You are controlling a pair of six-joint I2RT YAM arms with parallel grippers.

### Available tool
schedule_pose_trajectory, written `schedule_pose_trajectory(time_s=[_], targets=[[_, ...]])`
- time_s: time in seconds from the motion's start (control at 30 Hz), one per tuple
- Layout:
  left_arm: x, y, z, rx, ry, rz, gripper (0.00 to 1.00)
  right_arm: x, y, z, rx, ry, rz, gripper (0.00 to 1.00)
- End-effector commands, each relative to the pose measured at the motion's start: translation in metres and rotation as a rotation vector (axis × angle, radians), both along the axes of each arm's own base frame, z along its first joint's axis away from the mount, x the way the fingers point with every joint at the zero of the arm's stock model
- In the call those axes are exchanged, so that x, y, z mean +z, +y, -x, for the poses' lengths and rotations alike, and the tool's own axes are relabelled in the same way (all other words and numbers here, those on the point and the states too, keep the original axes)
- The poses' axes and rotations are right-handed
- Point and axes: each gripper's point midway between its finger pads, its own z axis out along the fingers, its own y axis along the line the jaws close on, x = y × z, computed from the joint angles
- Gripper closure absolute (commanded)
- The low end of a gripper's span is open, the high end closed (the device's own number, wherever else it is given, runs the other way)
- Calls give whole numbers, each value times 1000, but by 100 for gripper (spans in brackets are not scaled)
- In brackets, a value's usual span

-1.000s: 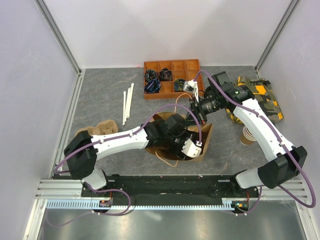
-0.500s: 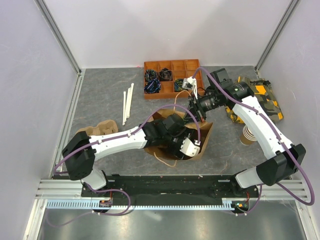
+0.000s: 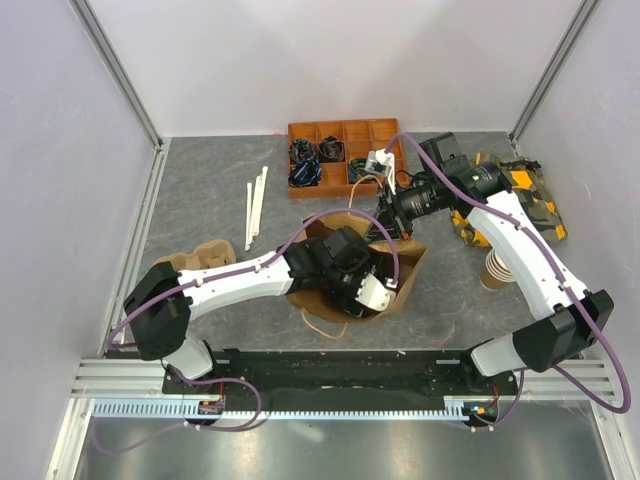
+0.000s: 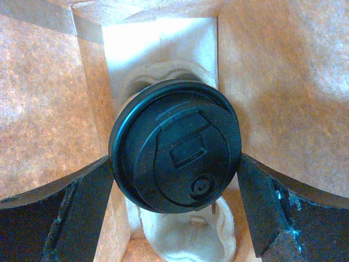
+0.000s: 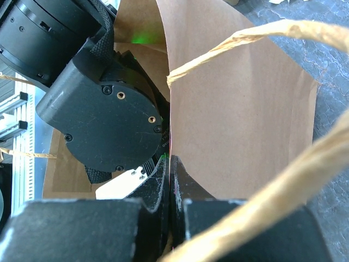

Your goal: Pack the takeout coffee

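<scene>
takeout coffee (image 4: 174,147): inside the paper bag (image 3: 408,268), upright, black lid facing up at the left wrist cam. Only the lid shows, the cup body is hidden under it. It sits on a pale moulded pulp carrier (image 4: 188,240) at the bottom of the bag, with brown bag walls on both sides.

left claw (image 4: 174,183): reaches down into the bag mouth with fingers (image 4: 82,210) wide apart, one on each side of the lid. The lid rim lines up with both inner faces in this view, so I can't tell whether they touch.

right claw (image 5: 170,164): fingers together, clamped on the top edge of the bag wall on the far side. A twisted paper handle (image 5: 245,35) loops across the right wrist view. The left arm's wrist housing fills the bag opening just beside the pinch.

Bag stands on the grey bench (image 3: 200,180), mid-bench, between the two arms.

Around it:
- orange compartment tray (image 3: 345,130) at the far edge, dark items in some cells, right wrist just beside its near right corner
- white paper-wrapped sticks (image 3: 255,205) left of the tray, well apart from the bag
- brown pulp piece (image 3: 195,255) near the left arm, partly hidden by it
- stack of tan cups (image 3: 492,270) right of the bag, partly under the right arm
- camo-print pouch (image 3: 520,195) at the far right
</scene>
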Motion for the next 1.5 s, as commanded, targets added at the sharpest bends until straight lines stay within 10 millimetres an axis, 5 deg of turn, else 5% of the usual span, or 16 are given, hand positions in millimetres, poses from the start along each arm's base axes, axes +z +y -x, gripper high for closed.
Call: schedule_pose_trajectory(time_s=[0.0,1.47], targets=[[21,-3,-3,6,-26,35,1,5,0,-4,11,-62,-20,100],[117,0,18,-99,-123,272,0,7,-3,-10,-1,-148,-13,100]])
